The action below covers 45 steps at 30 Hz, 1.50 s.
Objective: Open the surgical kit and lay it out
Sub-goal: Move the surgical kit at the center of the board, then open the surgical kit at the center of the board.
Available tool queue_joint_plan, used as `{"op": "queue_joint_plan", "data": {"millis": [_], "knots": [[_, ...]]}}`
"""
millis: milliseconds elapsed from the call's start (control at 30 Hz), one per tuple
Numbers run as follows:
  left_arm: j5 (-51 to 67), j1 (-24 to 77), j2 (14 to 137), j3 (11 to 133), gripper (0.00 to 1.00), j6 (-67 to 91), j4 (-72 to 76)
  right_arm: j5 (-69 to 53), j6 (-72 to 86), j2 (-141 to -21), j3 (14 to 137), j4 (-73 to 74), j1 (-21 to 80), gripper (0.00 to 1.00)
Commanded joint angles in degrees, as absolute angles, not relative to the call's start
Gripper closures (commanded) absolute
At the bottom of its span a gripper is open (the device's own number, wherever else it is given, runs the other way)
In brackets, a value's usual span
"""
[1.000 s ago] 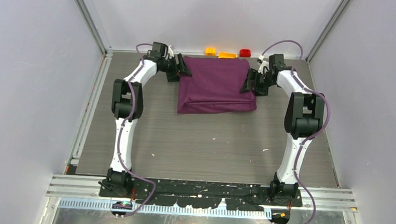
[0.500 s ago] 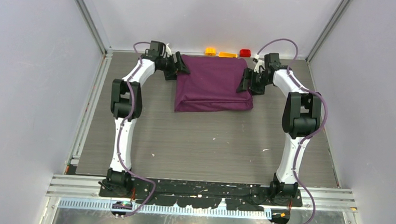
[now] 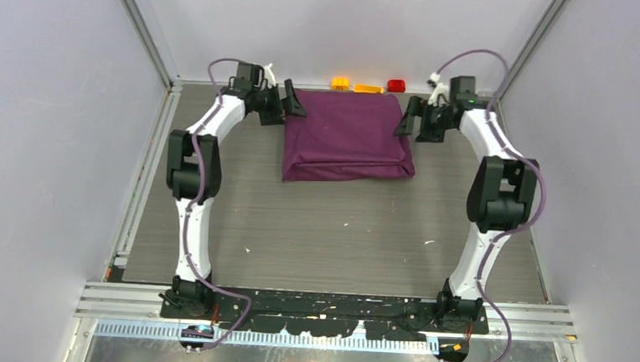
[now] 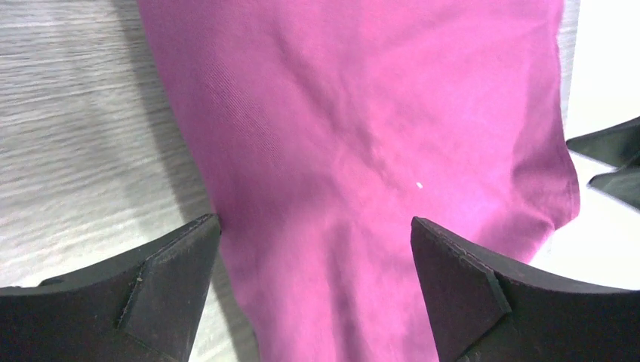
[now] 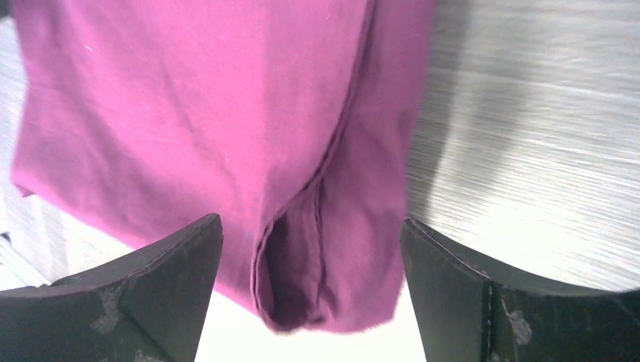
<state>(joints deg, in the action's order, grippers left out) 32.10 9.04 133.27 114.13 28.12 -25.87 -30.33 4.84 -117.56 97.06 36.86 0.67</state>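
- Toward the upper middle of the top view, the dark-purple cloth [image 3: 349, 137] lies on the grey table [image 3: 330, 232] as a folded, roughly rectangular bundle. Its far edge is near the back wall.
- The bundle is folded shut, and its surface is lightly creased.
- At the bundle's upper-left corner sits the left gripper [image 3: 292, 104]. Its jaws are spread wide and it has hold of nothing. I cannot tell whether the tips touch the fabric.
- From the left wrist view, the two black fingers [image 4: 162, 294] fill the lower left and lower right corners with a broad gap between them. Cloth fills the middle and right of the frame, with bare table in the upper left.
- At the bundle's upper-right corner sits the right gripper [image 3: 406, 117]. It is likewise wide open and grasping nothing, and contact with the cloth is unclear.
- From the right wrist view, a seamed flap of the cloth runs down the frame. It ends in a pocket-like fold at bottom centre, between the spread fingers [image 5: 151, 294]. Table shows in the upper right.
- Along the back wall at top centre, behind the bundle and apart from it, stand a yellow brick [image 3: 339, 83], an orange brick [image 3: 367, 89] and a red brick [image 3: 396, 86], in that order from left to right.
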Motion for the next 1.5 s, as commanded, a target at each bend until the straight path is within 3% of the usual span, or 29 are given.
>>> {"op": "queue_joint_plan", "data": {"millis": [0, 267, 433, 667, 1000, 1467], "knots": [[29.22, 9.19, 118.69, 106.53, 0.0, 22.27, -15.03, -33.93, 2.56, -106.03, 96.36, 34.08, -5.02, 0.09], [25.09, 21.85, 114.52, 109.6, 0.04, 3.61, -23.34, -33.31, 0.35, -94.36, 86.17, 34.11, -11.88, 0.1], [22.05, 32.34, 119.93, 116.85, 0.1, -3.6, -28.38, -32.88, 0.25, -87.43, 79.29, 34.09, -14.42, 0.1], [18.34, 41.12, 131.61, 131.74, 0.21, -1.12, -31.97, -32.96, -2.13, -79.46, 70.99, 34.18, -17.41, 0.1], [10.02, 46.87, 137.0, 134.3, 0.21, -4.03, -31.16, -36.71, -2.5, -77.61, 66.34, 34.01, -21.16, 0.11], [10.48, 48.16, 140.96, 137.78, 0.25, -2.98, -30.79, -39.92, -1.19, -80.06, 65.25, 34.0, -23.6, 0.11]]}}
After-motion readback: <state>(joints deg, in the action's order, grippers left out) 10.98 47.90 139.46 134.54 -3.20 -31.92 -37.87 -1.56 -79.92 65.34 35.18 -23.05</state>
